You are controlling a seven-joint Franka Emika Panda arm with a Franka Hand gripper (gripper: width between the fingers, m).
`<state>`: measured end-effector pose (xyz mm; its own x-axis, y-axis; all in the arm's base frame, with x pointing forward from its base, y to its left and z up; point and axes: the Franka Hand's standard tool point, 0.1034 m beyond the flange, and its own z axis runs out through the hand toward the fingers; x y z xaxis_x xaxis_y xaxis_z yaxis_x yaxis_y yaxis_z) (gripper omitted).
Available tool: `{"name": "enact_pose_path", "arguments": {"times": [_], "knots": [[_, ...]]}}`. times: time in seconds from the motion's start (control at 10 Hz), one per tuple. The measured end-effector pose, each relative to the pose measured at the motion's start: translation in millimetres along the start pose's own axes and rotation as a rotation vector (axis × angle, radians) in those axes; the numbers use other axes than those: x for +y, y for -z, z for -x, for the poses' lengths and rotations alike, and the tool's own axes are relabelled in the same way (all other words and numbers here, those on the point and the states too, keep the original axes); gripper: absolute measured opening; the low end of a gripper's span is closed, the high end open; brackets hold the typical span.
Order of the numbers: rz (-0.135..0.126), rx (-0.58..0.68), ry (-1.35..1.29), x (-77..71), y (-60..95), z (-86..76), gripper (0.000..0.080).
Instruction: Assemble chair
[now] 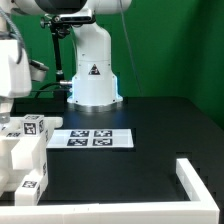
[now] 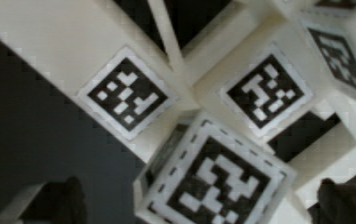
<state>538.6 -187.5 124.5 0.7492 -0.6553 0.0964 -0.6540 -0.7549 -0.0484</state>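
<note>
The gripper (image 2: 201, 205) looks straight down from close above the chair parts, and in the wrist view its two dark fingertips (image 2: 50, 200) show blurred at one edge of the picture, standing far apart with nothing between them but the tagged white plastic below; the jaws are wide open and hold nothing. Whether the tips touch the plastic cannot be told. Beneath them lie the chunky matte white plastic chair pieces (image 2: 193, 95), several flat faces meeting at angles, each bearing a black-and-white square marker tag, with narrow dark gaps between the faces. In the exterior view the arm's white wrist and hand (image 1: 15, 65) hang at the exterior view's left edge, partly cut off by the frame, pointing downward directly over the stack of white chair blocks (image 1: 25, 150), which sits on the black surface (image 1: 150, 115) in the near corner at the exterior view's left. The arm's white rounded base (image 1: 93, 65) stands at the far edge of the surface, well apart from the chair pieces, with a green backdrop behind it. The thin flat white marker board (image 1: 92, 138), printed with two rows of tags, lies flat just beside the chair pieces toward the middle of the surface. A low white L-shaped corner rail (image 1: 200, 185) lies at the near corner on the exterior view's right, running left along the near edge, close in front of the chair pieces.
</note>
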Motion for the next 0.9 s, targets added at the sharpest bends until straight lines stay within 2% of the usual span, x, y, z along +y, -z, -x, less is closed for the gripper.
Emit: {"name": "enact_pose_path", "arguments": {"times": [0.4, 0.5, 0.6, 0.9], "knots": [[0.011, 0.009, 0.288, 0.9, 0.0, -1.9, 0.0649], [0.022, 0.012, 0.390, 1.3, -0.4, -2.2, 0.0649], [0.075, 0.027, 0.566, 1.3, -4.1, -1.6, 0.0649], [0.116, 0.008, 0.800, -0.6, -6.2, 0.8, 0.0649]]}}
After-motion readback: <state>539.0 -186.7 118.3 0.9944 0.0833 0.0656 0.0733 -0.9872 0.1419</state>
